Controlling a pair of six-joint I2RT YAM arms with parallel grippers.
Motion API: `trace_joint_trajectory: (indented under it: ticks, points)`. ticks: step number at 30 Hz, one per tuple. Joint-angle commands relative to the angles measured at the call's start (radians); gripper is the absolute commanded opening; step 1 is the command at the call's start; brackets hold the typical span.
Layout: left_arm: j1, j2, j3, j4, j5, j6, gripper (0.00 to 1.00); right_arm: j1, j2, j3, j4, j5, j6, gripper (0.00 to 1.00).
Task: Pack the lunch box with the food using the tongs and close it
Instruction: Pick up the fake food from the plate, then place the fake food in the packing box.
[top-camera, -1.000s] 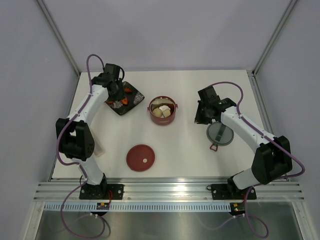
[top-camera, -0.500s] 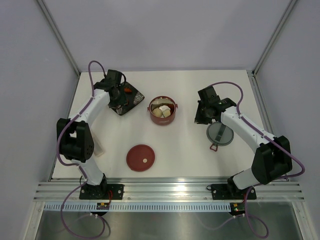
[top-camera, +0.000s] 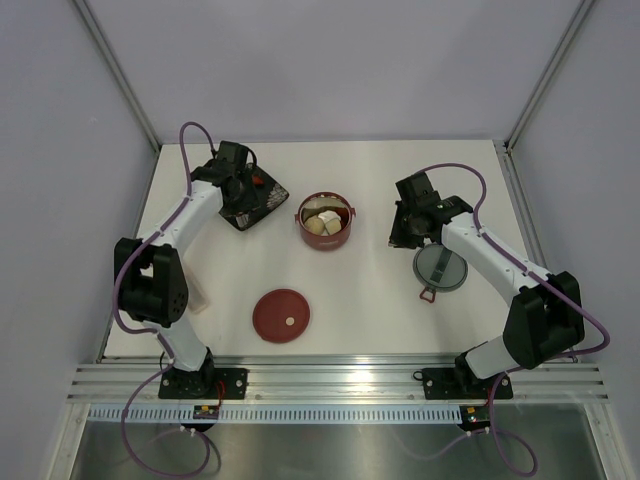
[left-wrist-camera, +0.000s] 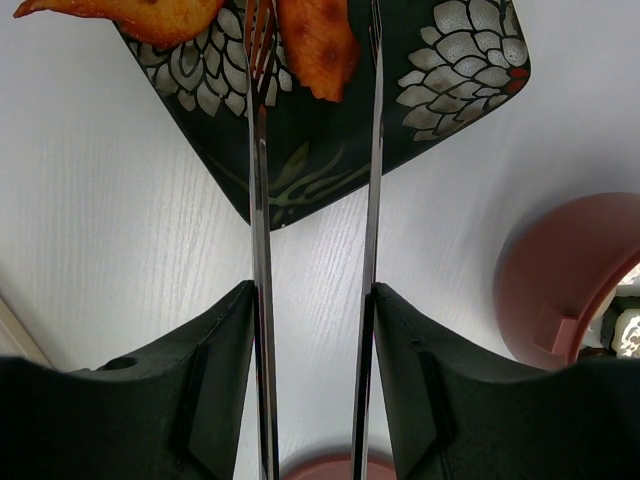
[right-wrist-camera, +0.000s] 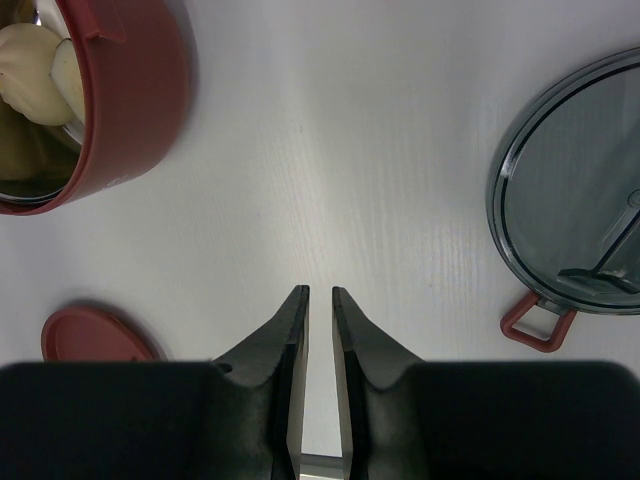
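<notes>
The dark-red lunch box (top-camera: 324, 221) stands at mid-table with pale food (right-wrist-camera: 30, 60) inside. My left gripper (left-wrist-camera: 312, 290) is part open, holding the silver tongs (left-wrist-camera: 258, 200), one finger pressing each arm from outside. The tong tips stand apart on either side of an orange food piece (left-wrist-camera: 315, 45) on the black patterned tray (left-wrist-camera: 440, 90). A second orange piece (left-wrist-camera: 130, 12) lies to its left. In the top view my left gripper (top-camera: 238, 190) hovers over that tray (top-camera: 268, 203). My right gripper (right-wrist-camera: 320, 292) is right of the lunch box (right-wrist-camera: 140, 110), narrowly open and holding nothing.
A dark-red round lid (top-camera: 281, 315) lies near the front, left of centre. A grey see-through lid with a red tab (top-camera: 440, 268) lies under the right arm, also in the right wrist view as the grey lid (right-wrist-camera: 575, 230). Frame posts and walls border the table.
My left arm has shifted a little right over the tray, carrying the tongs. The right arm has not moved.
</notes>
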Motion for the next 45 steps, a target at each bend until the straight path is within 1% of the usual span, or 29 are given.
trace_joint_trajectory:
  ticks: [1,14,17,18,19,21,22,24,25,29,33,41,45]
  points:
    - [-0.007,-0.018,0.014,0.047,-0.03,-0.018,0.52,0.01,-0.012,0.018,0.011,0.02,-0.002,0.23]
    - [-0.008,0.062,0.037,0.028,-0.039,-0.018,0.52,0.01,-0.02,0.008,0.013,0.023,-0.002,0.22]
    - [-0.01,0.059,0.043,0.016,-0.038,-0.015,0.47,0.008,-0.023,0.008,0.014,0.023,-0.002,0.22]
    - [-0.01,0.053,0.045,0.013,-0.039,-0.016,0.43,0.008,-0.023,0.008,0.013,0.023,-0.002,0.22]
    - [-0.014,0.045,0.046,0.007,-0.044,-0.015,0.35,0.008,-0.023,0.008,0.013,0.026,-0.002,0.23]
    - [-0.019,0.017,0.052,0.002,-0.055,-0.009,0.3,0.008,-0.026,0.008,0.013,0.025,-0.002,0.23]
    - [-0.018,0.008,0.064,-0.013,-0.059,-0.007,0.25,0.008,-0.024,0.007,0.014,0.025,-0.002,0.22]
    - [-0.021,-0.01,0.081,-0.028,-0.062,-0.001,0.2,0.008,-0.024,0.007,0.016,0.023,-0.001,0.23]
    - [-0.022,-0.019,0.086,-0.042,-0.067,0.002,0.16,0.01,-0.023,0.01,0.016,0.022,-0.001,0.23]
    - [-0.028,-0.065,0.12,-0.067,-0.07,0.013,0.06,0.01,-0.018,0.011,0.021,0.014,0.001,0.23]
    - [-0.044,-0.096,0.15,-0.108,-0.068,0.033,0.0,0.008,-0.017,0.016,0.021,0.014,0.001,0.23]
    - [-0.096,-0.153,0.196,-0.153,-0.048,0.074,0.0,0.008,-0.02,0.019,0.022,0.014,0.001,0.22]
    - [-0.168,-0.159,0.227,-0.18,-0.018,0.097,0.0,0.008,-0.029,0.018,0.024,0.031,0.004,0.23]
